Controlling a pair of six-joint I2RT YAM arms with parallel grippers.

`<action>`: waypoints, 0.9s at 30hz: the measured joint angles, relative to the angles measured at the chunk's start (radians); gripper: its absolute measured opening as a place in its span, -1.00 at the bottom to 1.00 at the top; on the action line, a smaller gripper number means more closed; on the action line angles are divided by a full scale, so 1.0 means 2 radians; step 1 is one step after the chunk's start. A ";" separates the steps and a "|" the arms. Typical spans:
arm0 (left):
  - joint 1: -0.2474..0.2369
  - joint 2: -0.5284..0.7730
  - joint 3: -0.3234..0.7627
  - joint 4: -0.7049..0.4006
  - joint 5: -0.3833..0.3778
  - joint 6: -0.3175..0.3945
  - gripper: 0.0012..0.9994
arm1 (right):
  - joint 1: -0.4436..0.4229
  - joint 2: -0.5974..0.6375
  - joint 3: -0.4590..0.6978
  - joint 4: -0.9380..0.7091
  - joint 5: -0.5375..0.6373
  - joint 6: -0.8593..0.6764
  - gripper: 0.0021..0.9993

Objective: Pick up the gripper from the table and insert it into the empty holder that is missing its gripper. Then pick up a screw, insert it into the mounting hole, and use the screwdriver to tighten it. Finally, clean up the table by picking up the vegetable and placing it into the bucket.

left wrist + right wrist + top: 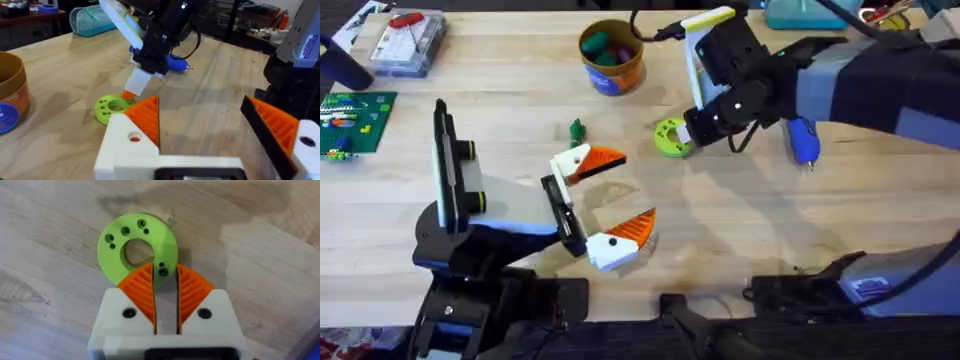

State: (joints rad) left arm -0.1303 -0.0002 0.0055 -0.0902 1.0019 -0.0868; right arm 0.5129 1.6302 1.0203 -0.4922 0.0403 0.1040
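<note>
My right gripper [685, 136] reaches in from the right and is part open around the rim of a lime-green disc with holes [669, 138] that lies on the table; up close its orange pads [192, 287] stand either side of the rim. The blue screwdriver [803, 140] lies just right of it. The small dark-green vegetable [577, 130] lies left of the disc, below the orange bucket [611, 58], which has a blue band. My left gripper [618, 198] is open, well above the table below the vegetable, holding nothing. The holder and screw are out of view.
A clear parts box [408, 42] stands at the far left, with a green board [355, 120] below it. A teal case [92, 20] sits at the table's far side. The bucket has dark and green items inside.
</note>
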 joint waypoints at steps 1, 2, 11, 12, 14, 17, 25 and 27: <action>0.000 0.000 0.000 0.000 0.000 0.000 0.98 | 0.000 0.000 0.000 -0.001 0.000 0.000 -0.65; 0.000 0.000 0.000 0.000 0.000 0.000 0.98 | 0.000 0.000 0.000 -0.001 0.000 0.000 -0.65; 0.000 0.000 0.000 0.000 0.000 0.000 0.98 | 0.000 0.006 0.001 0.007 0.000 0.000 -0.68; 0.000 0.000 0.000 0.000 0.000 0.000 0.98 | 0.000 0.009 0.001 0.007 0.000 0.000 -0.70; 0.000 0.000 0.000 0.000 0.000 0.000 0.98 | 0.000 0.011 0.004 0.006 0.001 0.000 -0.74; 0.000 0.000 0.000 0.000 0.000 0.000 0.98 | 0.000 0.012 0.005 0.006 0.002 0.000 -0.77; 0.000 0.000 0.000 0.000 0.000 0.000 0.98 | 0.000 0.012 0.006 0.000 0.007 0.000 -0.99; 0.000 0.000 0.000 0.000 0.000 0.000 0.98 | 0.000 0.012 0.007 -0.001 0.007 0.000 -0.99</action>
State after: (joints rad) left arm -0.1303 -0.0002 0.0055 -0.0902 1.0019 -0.0868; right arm 0.5121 1.6535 1.0336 -0.4941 0.0550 0.1036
